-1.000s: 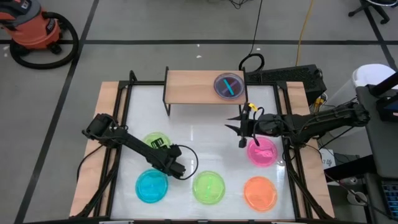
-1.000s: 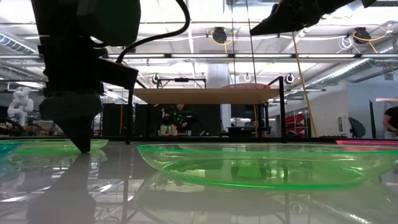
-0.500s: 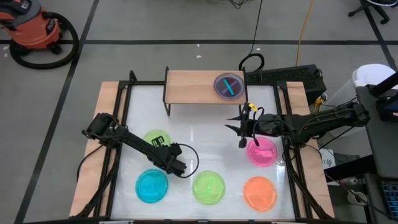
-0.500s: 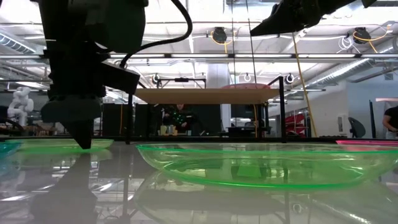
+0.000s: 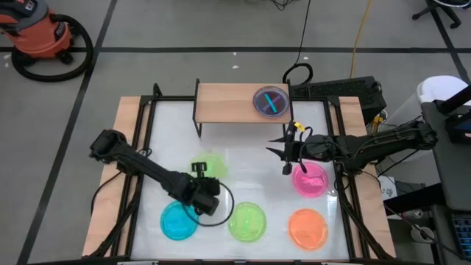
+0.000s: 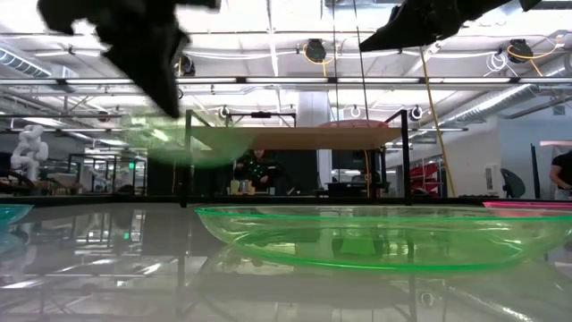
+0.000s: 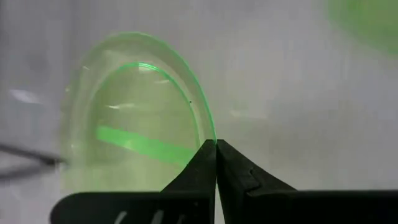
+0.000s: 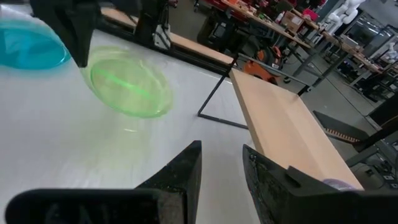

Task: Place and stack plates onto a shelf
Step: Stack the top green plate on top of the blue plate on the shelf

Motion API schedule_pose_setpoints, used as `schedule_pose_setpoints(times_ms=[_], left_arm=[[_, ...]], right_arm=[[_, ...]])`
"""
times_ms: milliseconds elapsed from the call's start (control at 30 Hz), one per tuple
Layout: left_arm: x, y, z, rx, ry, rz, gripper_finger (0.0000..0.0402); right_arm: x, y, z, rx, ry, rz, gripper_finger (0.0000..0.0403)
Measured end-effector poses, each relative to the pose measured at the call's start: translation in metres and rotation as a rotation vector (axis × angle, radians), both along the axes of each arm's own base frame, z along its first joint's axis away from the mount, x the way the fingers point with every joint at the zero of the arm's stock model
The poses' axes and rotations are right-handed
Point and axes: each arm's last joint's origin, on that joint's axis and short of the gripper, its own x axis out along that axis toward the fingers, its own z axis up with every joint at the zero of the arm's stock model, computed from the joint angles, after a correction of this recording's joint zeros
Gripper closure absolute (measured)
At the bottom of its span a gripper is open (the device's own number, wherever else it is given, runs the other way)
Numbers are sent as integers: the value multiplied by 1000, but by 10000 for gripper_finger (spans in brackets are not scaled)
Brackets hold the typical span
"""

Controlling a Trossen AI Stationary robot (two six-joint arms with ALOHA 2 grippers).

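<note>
My left gripper [image 5: 199,171] is shut on a light green plate [image 5: 212,163] and holds it above the table's left middle. The low view shows that plate [image 6: 179,139] in the air in front of the shelf [image 6: 295,136]. The light-wood shelf [image 5: 235,103] stands at the far edge and carries a bluish-purple plate [image 5: 270,101] on its right end. My right gripper [image 5: 285,158] hovers open over the table's right half, beside a pink plate [image 5: 310,179] that lies flat on the tabletop. My left gripper pinches the light green plate's rim [image 7: 211,134] between its two shut fingers, on the plate's left-near side. The fingers [image 6: 165,94] come from above, slanting down. The plate [image 8: 130,84] hangs tilted, clear of the table.
A blue plate [image 5: 179,219], a green plate [image 5: 247,221] and an orange plate [image 5: 307,227] lie in a row along the near edge. Wooden rails [image 5: 132,147] frame the white tabletop. The shelf's black legs [image 5: 197,118] stand on its far part.
My left gripper has shut on the light green plate's rim and gone up and a little toward the right. The plate, which lay flat on the table, is now lifted clear and tilted.
</note>
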Motion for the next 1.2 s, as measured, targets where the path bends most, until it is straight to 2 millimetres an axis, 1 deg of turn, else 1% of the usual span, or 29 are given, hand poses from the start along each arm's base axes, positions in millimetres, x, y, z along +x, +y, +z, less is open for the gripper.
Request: schedule_pose_setpoints(times_ms=[67,133,233,333,433,533,633,700,767,833,933,1067,1200], left_arm=[[2,1,14,93,-56,-41,398],[9,5,27,193,-110,-61,398],[18,19,43,338,-129,-122,398],[38,37,54,422,-161,-218,398],[60,65,62,468,-191,-335,398],[77,100,70,472,-247,-448,398],[88,141,77,453,-333,-520,398],[91,167,82,437,-396,-572,398],[92,190,83,420,-441,-608,398],[93,208,81,398,-475,-631,398],[96,229,74,378,-512,-638,398],[102,246,64,395,-530,-607,384],[108,253,56,398,-535,-592,360]], right_arm=[[1,2,5,29,-54,10,300],[-1,8,11,47,-109,57,300],[-7,17,23,17,-180,115,300],[-17,21,32,-5,-221,149,300],[-27,22,40,16,-263,163,300],[-36,23,43,35,-268,175,300],[-44,24,45,51,-269,184,300],[-48,24,46,56,-268,193,300],[-50,24,47,58,-276,196,300],[-51,24,48,56,-280,197,300],[-51,24,48,50,-277,198,300],[-50,24,47,47,-270,198,300],[-50,24,47,47,-267,198,300]])
